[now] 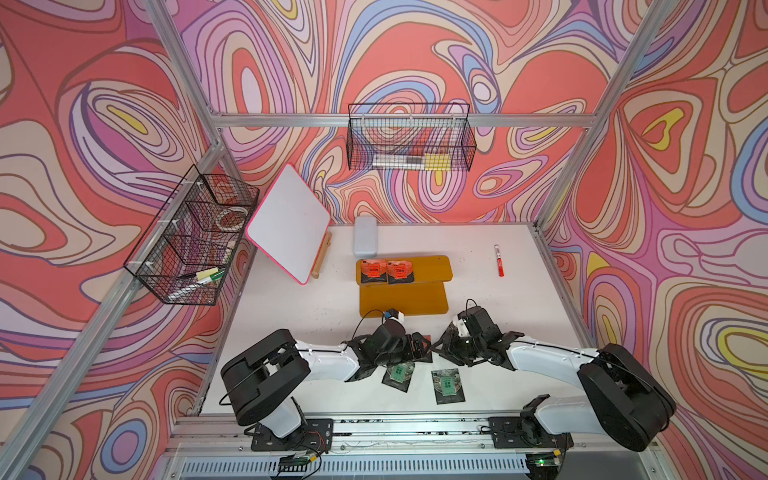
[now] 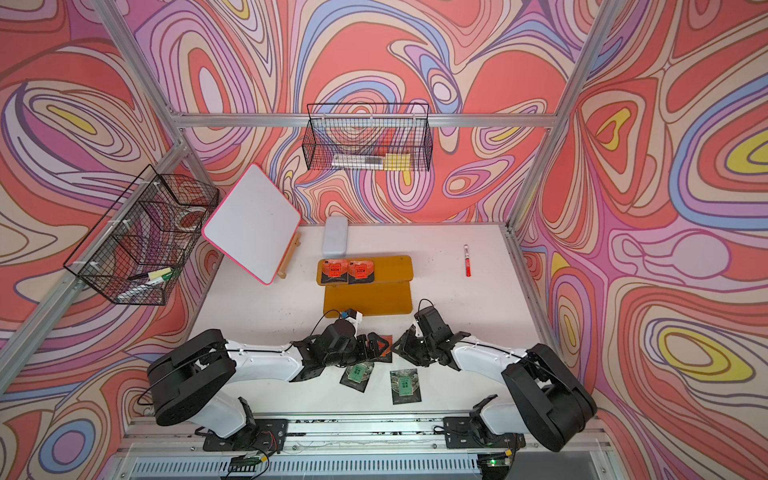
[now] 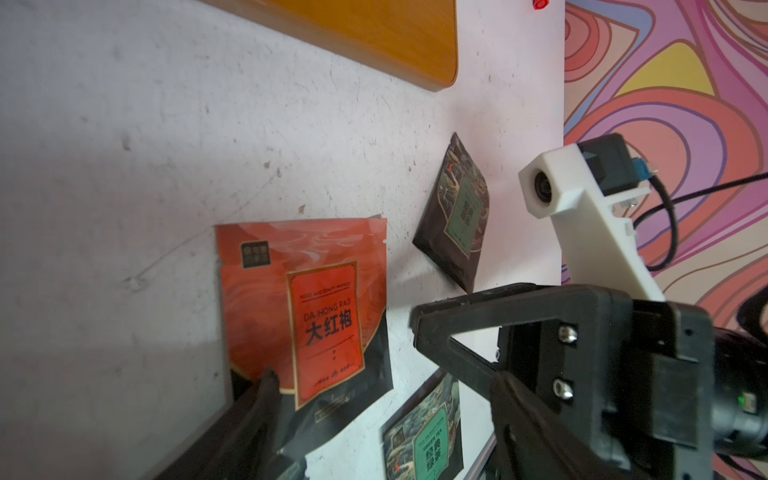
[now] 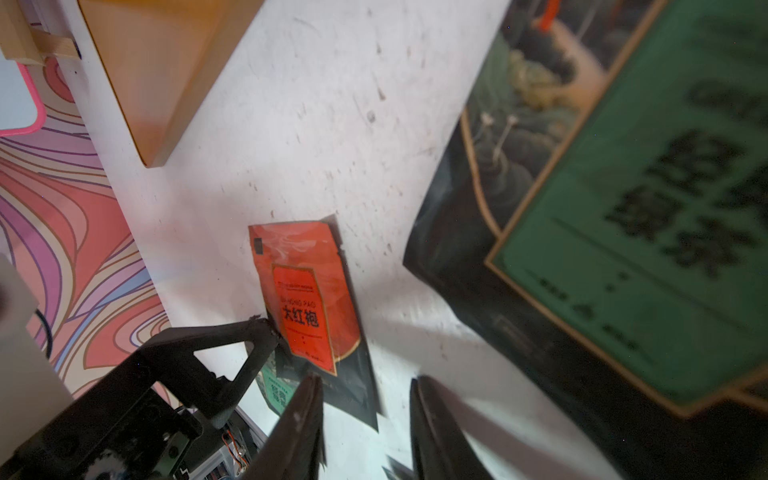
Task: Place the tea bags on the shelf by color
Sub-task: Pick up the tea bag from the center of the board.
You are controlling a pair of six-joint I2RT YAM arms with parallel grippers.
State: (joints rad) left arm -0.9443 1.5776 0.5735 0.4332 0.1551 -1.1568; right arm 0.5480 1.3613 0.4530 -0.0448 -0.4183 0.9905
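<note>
Two orange tea bags (image 1: 372, 270) (image 1: 401, 271) lie side by side on the upper tier of the mustard shelf (image 1: 430, 266). A third orange tea bag (image 3: 307, 307) lies flat on the table. My left gripper (image 3: 386, 374) is wide open, its fingers either side of that bag's dark end. My right gripper (image 4: 365, 378) faces it from the other side, jaws apart with only table between them. A green tea bag (image 3: 455, 212) stands tilted up beside the right gripper, outside its jaws. Two more green tea bags (image 1: 398, 374) (image 1: 448, 385) lie flat nearer the front edge.
A red marker pen (image 1: 498, 261) lies right of the shelf. A pale box (image 1: 365, 235) sits behind it. A white pink-edged board (image 1: 289, 222) leans at the back left. Wire baskets (image 1: 409, 139) (image 1: 191, 237) hang on the walls.
</note>
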